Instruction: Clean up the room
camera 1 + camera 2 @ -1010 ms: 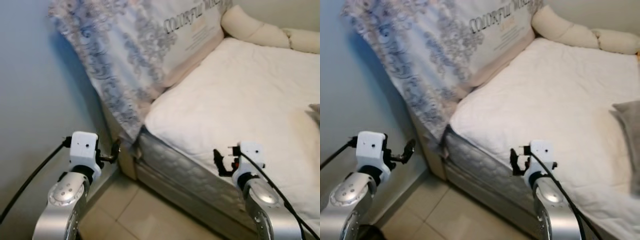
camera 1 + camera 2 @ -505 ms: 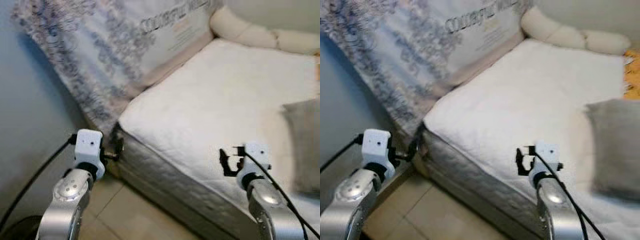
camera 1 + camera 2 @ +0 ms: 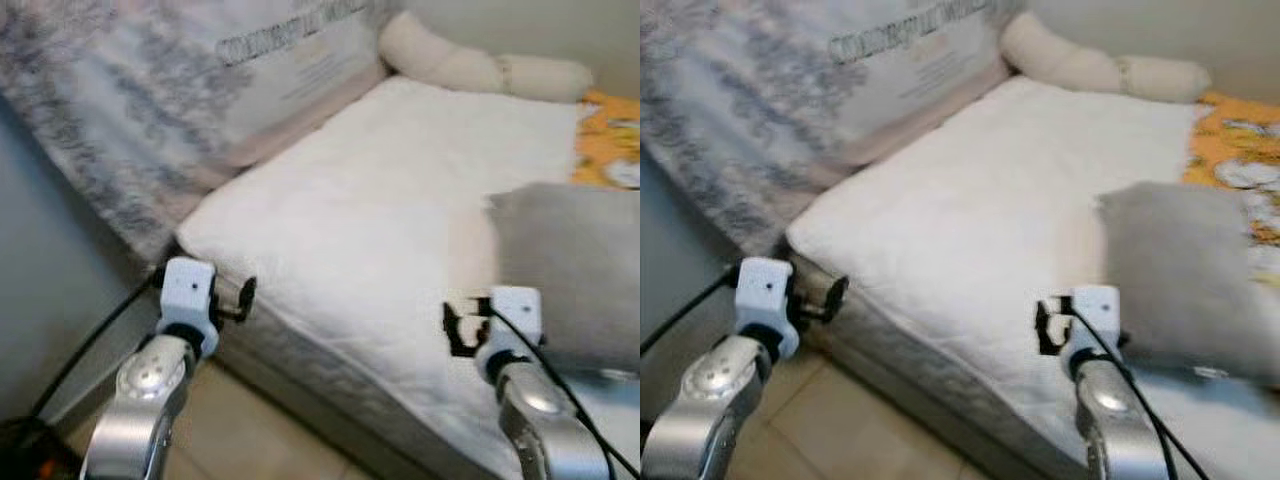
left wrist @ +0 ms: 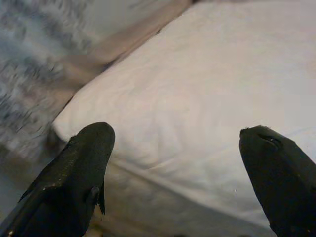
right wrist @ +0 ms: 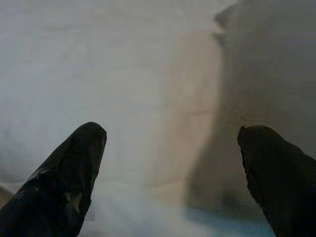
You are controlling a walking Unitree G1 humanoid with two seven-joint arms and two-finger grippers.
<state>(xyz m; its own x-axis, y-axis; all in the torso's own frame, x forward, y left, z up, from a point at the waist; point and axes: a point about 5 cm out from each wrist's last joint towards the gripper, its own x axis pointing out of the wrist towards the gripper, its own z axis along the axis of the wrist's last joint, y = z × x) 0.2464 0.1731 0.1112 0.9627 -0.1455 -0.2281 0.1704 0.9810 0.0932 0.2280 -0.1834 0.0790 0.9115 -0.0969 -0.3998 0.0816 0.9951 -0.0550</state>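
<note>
Both grippers hang spread and empty: left gripper [image 4: 173, 168] by the mattress [image 3: 400, 190] corner, right gripper [image 5: 170, 168] near a blurred, seemingly grey pillow [image 3: 575, 270].

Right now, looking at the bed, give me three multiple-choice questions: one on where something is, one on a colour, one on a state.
1. Where does the grey pillow lie?
A. On the floor
B. On the white mattress, ahead of the right hand
C. Against the wall

2. What colour is the patterned cloth at the bed's far right?
A. Orange
B. Green
C. Black

3. How are the left hand's fingers?
A. Shut on the pillow
B. Shut on nothing
C. Apart, holding nothing

Answers: 1 B, it rests on the mattress just beyond that hand. 2 A, orange with pale shapes. 3 C, the left wrist view shows mattress between the spread fingers.
</note>
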